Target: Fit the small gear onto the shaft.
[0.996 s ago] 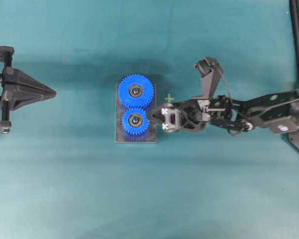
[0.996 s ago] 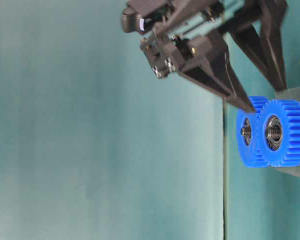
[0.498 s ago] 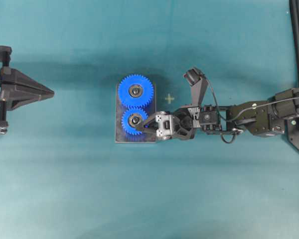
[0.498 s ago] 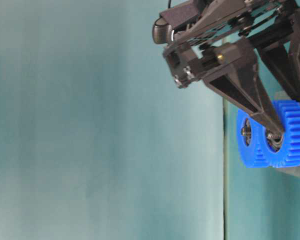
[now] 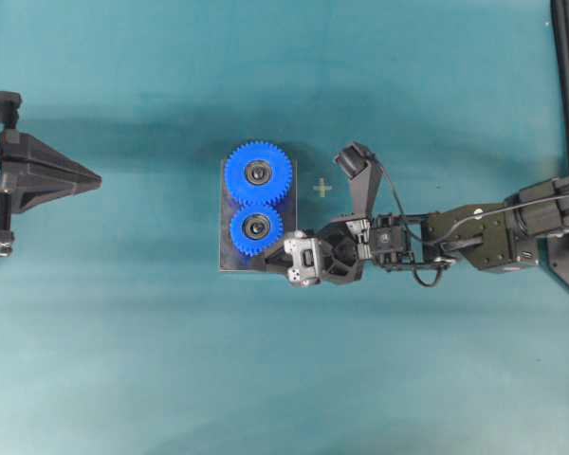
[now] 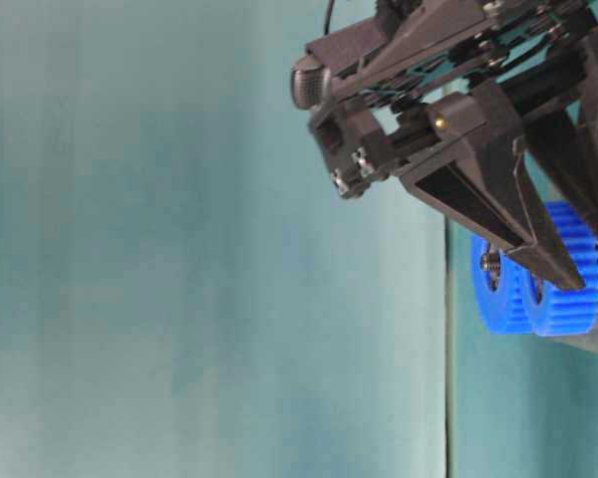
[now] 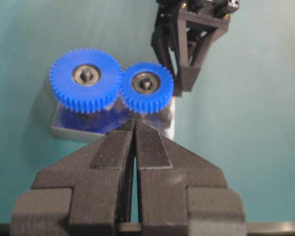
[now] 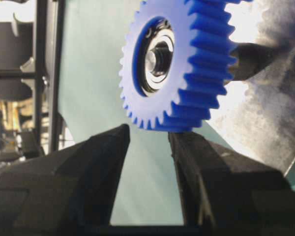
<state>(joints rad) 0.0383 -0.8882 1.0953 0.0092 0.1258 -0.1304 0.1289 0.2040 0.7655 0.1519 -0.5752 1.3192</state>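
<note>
Two gears: you see the small gear (image 5: 257,230) and the large gear (image 5: 258,174) side by side on the grey plate (image 5: 229,262), teeth meshed.
Small gear axis: its bore points straight up from the plate, flat faces level; in the overhead view you look directly into the hub.
Shaft: the shaft (image 8: 155,56) shows inside the hub, so the gear sits on it.
Right gripper (image 5: 281,256): you find it at the plate's edge just beside the small gear; jaws slightly parted, holding nothing, one finger (image 8: 221,167) at the teeth.
Left gripper (image 5: 95,177): well apart at the table's far side, jaws pressed together, empty.
</note>
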